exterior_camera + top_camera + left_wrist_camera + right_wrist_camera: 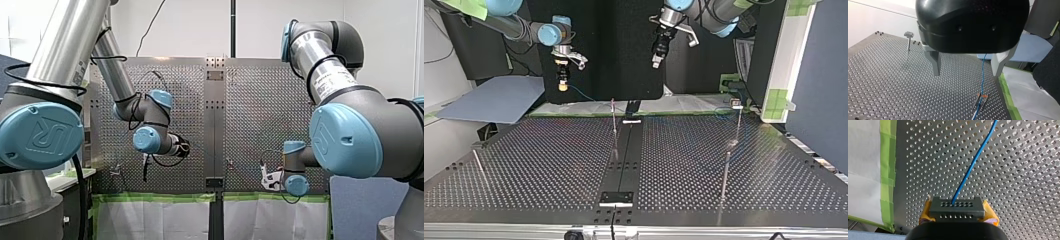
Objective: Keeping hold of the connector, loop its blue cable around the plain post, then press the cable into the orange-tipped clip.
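Note:
My right gripper (956,214) is shut on a dark connector (956,207), with a yellow pad (925,216) on each side of it. A blue cable (973,162) leaves the connector and runs over the perforated plate. In the top view my right gripper (562,82) hangs above the table's far edge at the left. My left gripper (968,71) is open with nothing between its metal fingers (936,63). Below and ahead of it the blue cable (983,75) runs down to the orange-tipped clip (981,98). A post with a flat head (908,37) stands far off to the side.
Thin posts (727,170) rise from the perforated table (549,165); another post (614,117) is near the far edge. Green tape (1008,100) and white sheeting border the table beside the clip. My left gripper (657,56) hangs high above the far edge.

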